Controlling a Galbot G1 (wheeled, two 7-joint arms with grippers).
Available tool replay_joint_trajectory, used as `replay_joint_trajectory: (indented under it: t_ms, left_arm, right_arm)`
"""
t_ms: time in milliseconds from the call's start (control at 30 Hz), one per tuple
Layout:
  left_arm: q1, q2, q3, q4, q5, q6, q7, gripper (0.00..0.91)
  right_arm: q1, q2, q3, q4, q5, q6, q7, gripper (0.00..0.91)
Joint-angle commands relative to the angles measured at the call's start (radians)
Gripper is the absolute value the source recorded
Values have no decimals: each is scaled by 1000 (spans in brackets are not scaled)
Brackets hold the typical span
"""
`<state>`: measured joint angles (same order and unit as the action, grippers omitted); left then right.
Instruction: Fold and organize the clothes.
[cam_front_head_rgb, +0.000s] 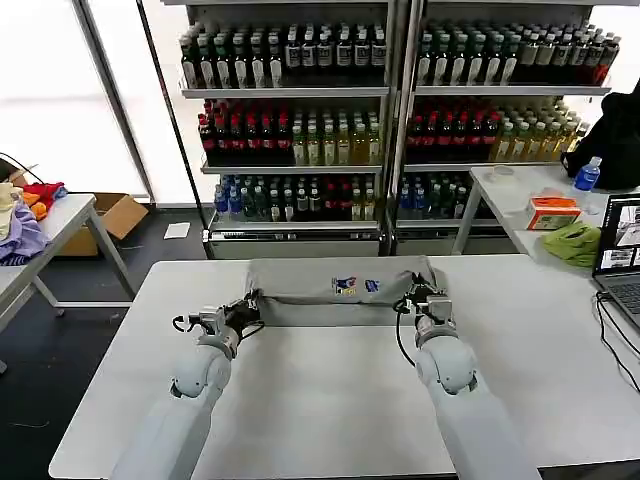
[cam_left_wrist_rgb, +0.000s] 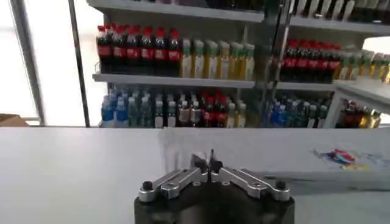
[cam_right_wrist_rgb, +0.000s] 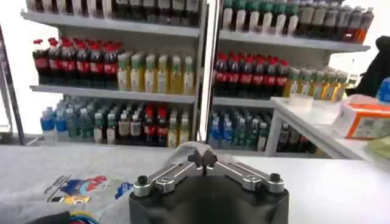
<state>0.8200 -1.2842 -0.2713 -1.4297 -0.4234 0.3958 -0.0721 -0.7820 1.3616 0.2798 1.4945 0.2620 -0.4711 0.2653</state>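
While both grippers pinch it, grey T-shirt (cam_front_head_rgb: 335, 292), multicoloured print, unreadable.

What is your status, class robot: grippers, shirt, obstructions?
Left gripper shut on T-shirt corner. Right gripper shut on opposite corner. Shirt folded across white table. Nothing obstructing.

A light grey T-shirt (cam_front_head_rgb: 335, 292) lies folded into a long band across the far side of my table (cam_front_head_rgb: 320, 400), its small multicoloured chest print facing up near the middle. Its two near corners are lifted slightly off the surface.
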Motion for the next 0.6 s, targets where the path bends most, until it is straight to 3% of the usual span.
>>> replay_joint_trajectory:
  t_ms: [33,200,233,333,600]
  left_arm:
    - [-45,6,8,52,-5,48,-1,907]
    - [-52,8,11,47,-28,56,-8,907]
    - [-53,7,11,44,-37,54,-16,907]
    - [-53,7,16,34,-39,55,-38,907]
    - [-19,18,19,-36,-31,80,-58,907]
  right_arm:
    - [49,30,-4,-93,18,-42,-6,907]
    - [60,79,7,-102,172,-72,92,907]
    - [64,90,10,-99,237,-68,113,907]
    - [71,105,13,-92,304,-8,142,907]
    - [86,118,16,-74,377,122,202,907]
